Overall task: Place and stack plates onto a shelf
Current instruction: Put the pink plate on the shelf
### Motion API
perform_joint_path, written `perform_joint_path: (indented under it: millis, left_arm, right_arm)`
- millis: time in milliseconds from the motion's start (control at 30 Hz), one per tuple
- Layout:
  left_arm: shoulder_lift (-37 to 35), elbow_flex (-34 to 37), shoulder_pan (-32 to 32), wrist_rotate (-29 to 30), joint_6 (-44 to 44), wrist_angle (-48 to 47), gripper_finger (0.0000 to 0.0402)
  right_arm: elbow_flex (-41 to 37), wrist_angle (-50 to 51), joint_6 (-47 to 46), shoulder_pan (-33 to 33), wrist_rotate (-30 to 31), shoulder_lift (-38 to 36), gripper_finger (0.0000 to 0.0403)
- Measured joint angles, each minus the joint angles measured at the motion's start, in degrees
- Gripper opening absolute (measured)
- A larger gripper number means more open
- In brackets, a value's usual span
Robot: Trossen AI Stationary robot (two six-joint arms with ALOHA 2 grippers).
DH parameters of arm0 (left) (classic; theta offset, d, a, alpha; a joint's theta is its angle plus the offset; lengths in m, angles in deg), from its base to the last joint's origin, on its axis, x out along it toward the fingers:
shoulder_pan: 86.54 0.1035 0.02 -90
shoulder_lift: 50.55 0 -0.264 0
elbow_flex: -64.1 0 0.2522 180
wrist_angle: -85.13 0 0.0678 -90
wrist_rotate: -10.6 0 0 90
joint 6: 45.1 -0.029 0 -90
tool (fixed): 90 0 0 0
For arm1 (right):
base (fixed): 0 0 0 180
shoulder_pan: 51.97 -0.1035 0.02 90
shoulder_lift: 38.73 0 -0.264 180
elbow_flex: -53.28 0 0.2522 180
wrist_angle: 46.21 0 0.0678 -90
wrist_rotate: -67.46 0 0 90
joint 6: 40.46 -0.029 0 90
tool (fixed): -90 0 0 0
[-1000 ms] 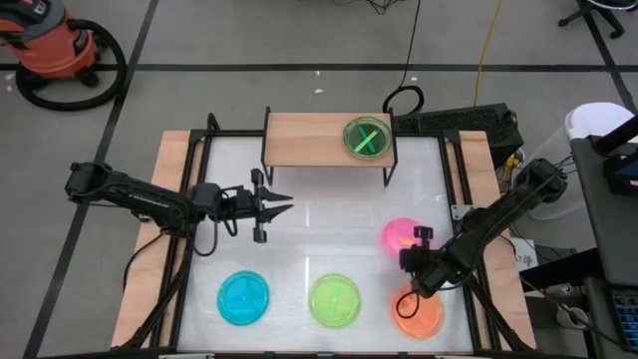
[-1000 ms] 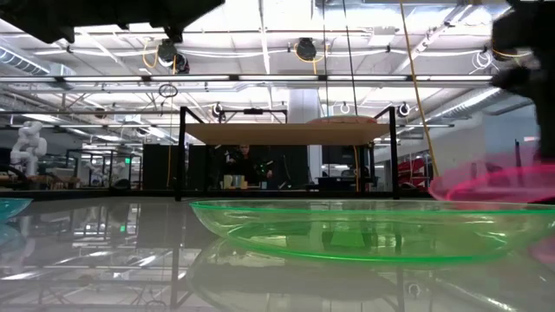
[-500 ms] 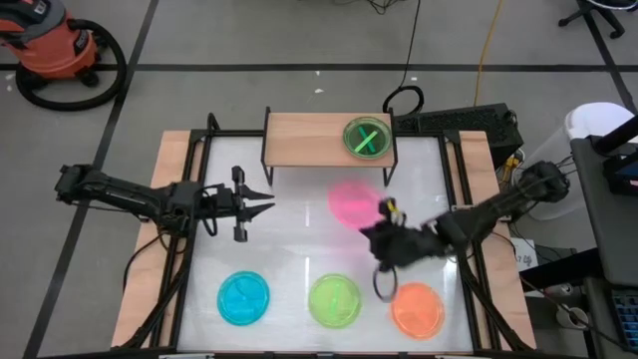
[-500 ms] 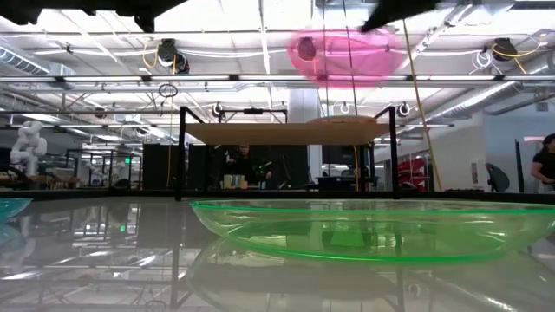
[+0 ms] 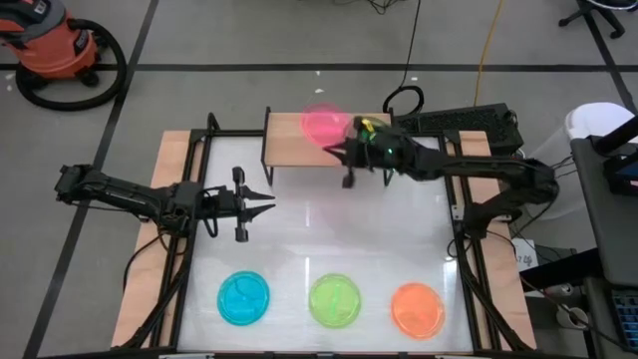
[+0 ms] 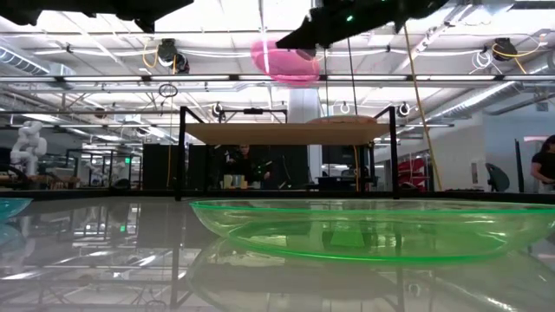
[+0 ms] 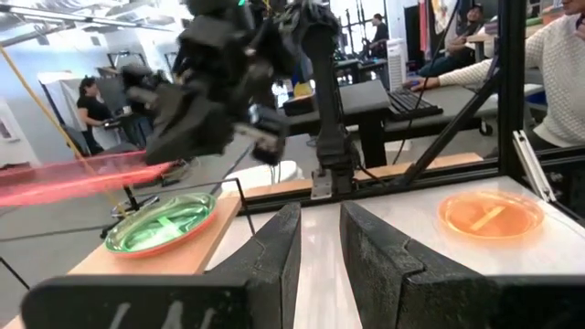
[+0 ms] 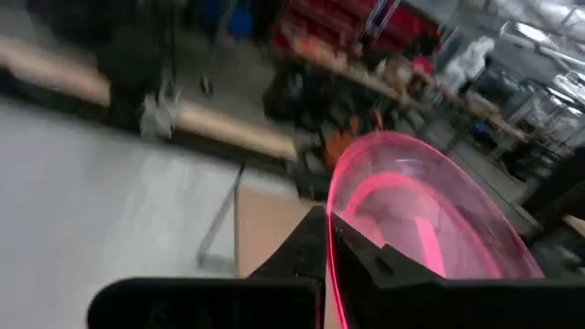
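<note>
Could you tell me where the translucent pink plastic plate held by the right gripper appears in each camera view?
High view: the pink plate is over the middle of the light-wood shelf, held by the right gripper.
Low view: the pink plate is top centre, above the shelf.
Left wrist view: a red streak at the left edge.
Right wrist view: it fills the centre right.
Shared landmark: the shelf.

Pink plate (image 5: 322,126) is in my right claw (image 5: 346,150), pinched by its rim, held in the air above the middle of the shelf (image 5: 289,142), roughly level. Green plate (image 7: 161,223) sits flat on the shelf's right half. Three more lie flat in a row on the table (image 5: 309,224), well apart: blue plate (image 5: 243,297), light green plate (image 5: 334,300), orange plate (image 5: 418,308).
</note>
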Motion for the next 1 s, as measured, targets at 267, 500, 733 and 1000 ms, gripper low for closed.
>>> perform_joint_path:
  millis: [267,500,733,1000]
  left_arm:
    - [0.02,0.00,0.27,0.01,1.11,0.57,0.0085]
    - [0.04,0.02,0.28,-0.01,1.16,0.10,0.0085]
    - [0.04,0.04,0.28,-0.01,1.68,-0.50,0.0085]
    - [0.04,0.04,0.28,-0.01,1.99,-0.51,0.0085]
  right_arm:
    - [4.59,-8.55,-2.64,5.55,-7.20,13.53,0.0000]
    - [5.14,-7.73,-0.64,5.81,-7.15,19.76,0.0000]
    - [5.14,-7.93,-1.21,5.86,-7.09,21.36,0.0004]
    - [5.14,-8.45,-3.45,5.79,-7.15,21.30,0.0063]
